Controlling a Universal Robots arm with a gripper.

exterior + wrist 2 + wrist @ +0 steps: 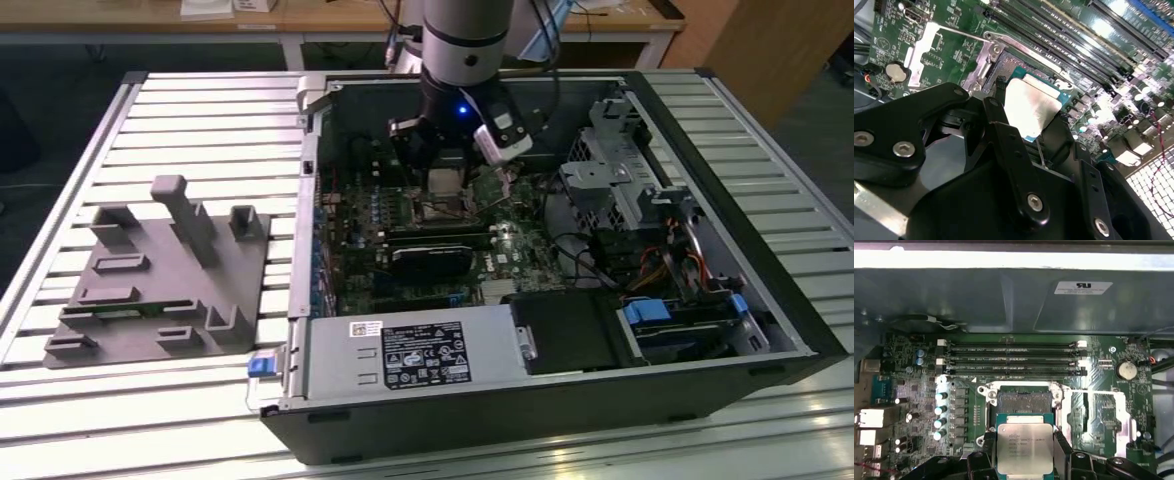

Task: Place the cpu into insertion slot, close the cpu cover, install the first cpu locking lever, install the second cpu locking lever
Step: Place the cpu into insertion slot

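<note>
Holding flat silvery square cpu point(1024, 447) tight in black gripper point(1024, 444); go down slow and level onto dark silver-rimmed square insertion slot point(441, 208), maybe at twelve o'clock, exterior view.

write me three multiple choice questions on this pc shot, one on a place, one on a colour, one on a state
1. Where is the chip?
A seated in the socket
B gripped in the hand
C lying flat on the circuit board

2. What colour is the circuit board?
A blue
B red
C green

3. What state is the socket in?
A empty
B filled
C covered by a fan

Answers
1 B: in the first wrist view the hand clamps the chip's two sides, clear of the socket.
2 C: green shows all around the socket in both wrist views.
3 A: its dark centre lies bare inside the metal rim.
</note>
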